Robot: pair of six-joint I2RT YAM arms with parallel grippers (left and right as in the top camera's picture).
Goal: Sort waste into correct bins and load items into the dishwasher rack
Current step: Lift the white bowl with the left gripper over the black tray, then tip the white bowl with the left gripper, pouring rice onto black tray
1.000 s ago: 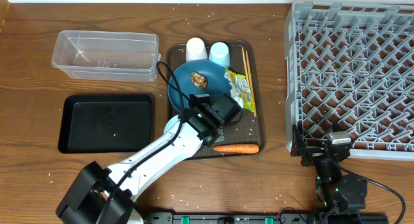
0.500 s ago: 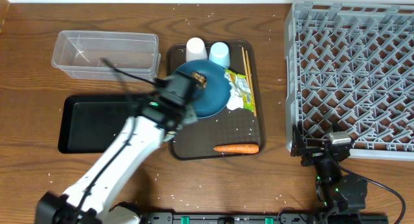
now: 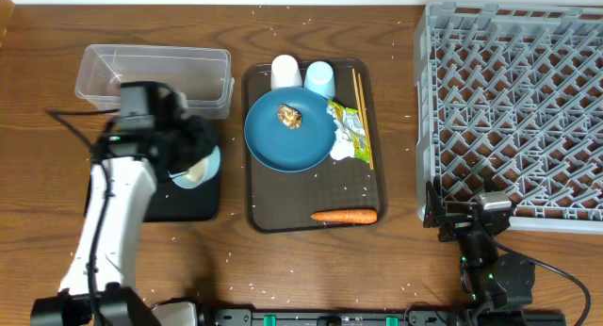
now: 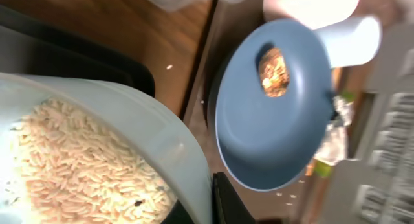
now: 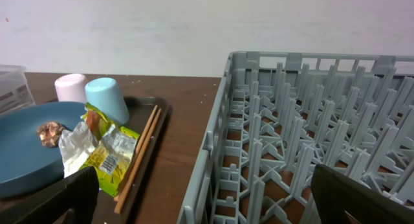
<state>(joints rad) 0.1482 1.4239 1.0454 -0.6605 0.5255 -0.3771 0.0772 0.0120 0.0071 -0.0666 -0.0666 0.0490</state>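
Observation:
My left gripper (image 3: 185,156) is shut on the rim of the light-blue bowl (image 3: 202,167) and holds it, tilted, above the right part of the black tray (image 3: 193,205). In the left wrist view the bowl (image 4: 162,130) holds white rice (image 4: 77,156), with my finger (image 4: 217,201) on its rim. The blue plate (image 3: 290,138) carries the brown lump (image 3: 289,117). The white cup (image 3: 285,72), light-blue cup (image 3: 320,78), chopsticks (image 3: 358,98), wrapper (image 3: 347,134) and carrot (image 3: 344,215) lie on the brown serving tray (image 3: 363,189). My right gripper (image 5: 207,208) is open and empty by the grey rack (image 3: 513,109).
The clear container (image 3: 155,76) stands behind the black tray, empty. Loose rice grains are scattered over the serving tray and the table. The right gripper (image 3: 468,222) sits at the rack's front left corner; the rack (image 5: 304,140) fills the table's right side.
My left arm has carried the bowl from the serving tray's front left to the left, over the black tray. The plate is now uncovered. The right arm has not moved.

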